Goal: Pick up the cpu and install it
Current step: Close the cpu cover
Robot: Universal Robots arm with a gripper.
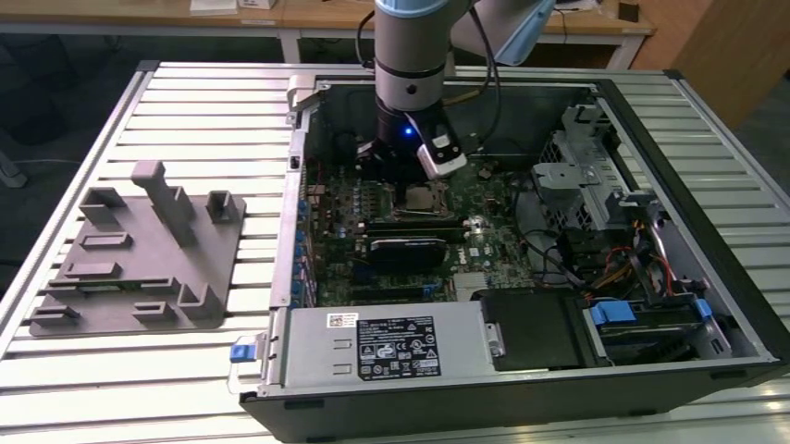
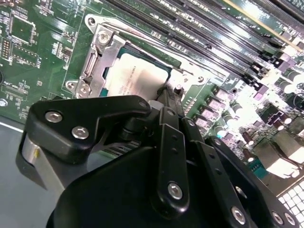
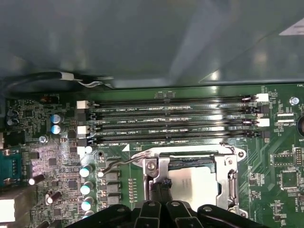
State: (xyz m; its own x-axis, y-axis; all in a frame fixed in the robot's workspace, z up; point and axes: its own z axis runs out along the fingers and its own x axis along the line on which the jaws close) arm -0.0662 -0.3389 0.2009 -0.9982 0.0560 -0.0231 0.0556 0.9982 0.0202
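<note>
The cpu (image 3: 197, 184), a flat square chip with a pale silver top, lies flat inside the metal-framed socket (image 3: 232, 175) on the green motherboard. It also shows in the second wrist view (image 2: 135, 76) and in the exterior view (image 1: 425, 197). My gripper (image 1: 401, 178) hangs straight down into the open computer case, right over the socket. Its black tip (image 3: 161, 187) sits at one edge of the cpu, at or just above the chip (image 2: 167, 97). The gripper is shut and holds nothing. Its black linkages hide part of the chip and socket in both wrist views.
Rows of black memory slots (image 3: 171, 118) run beside the socket. Capacitors (image 3: 85, 187) and a cable (image 3: 71, 78) stand close by. The case walls (image 1: 296, 157) ring the board, with a power supply (image 1: 376, 347) and drive cage (image 1: 593, 185). A grey fixture block (image 1: 136, 259) sits on the slatted table.
</note>
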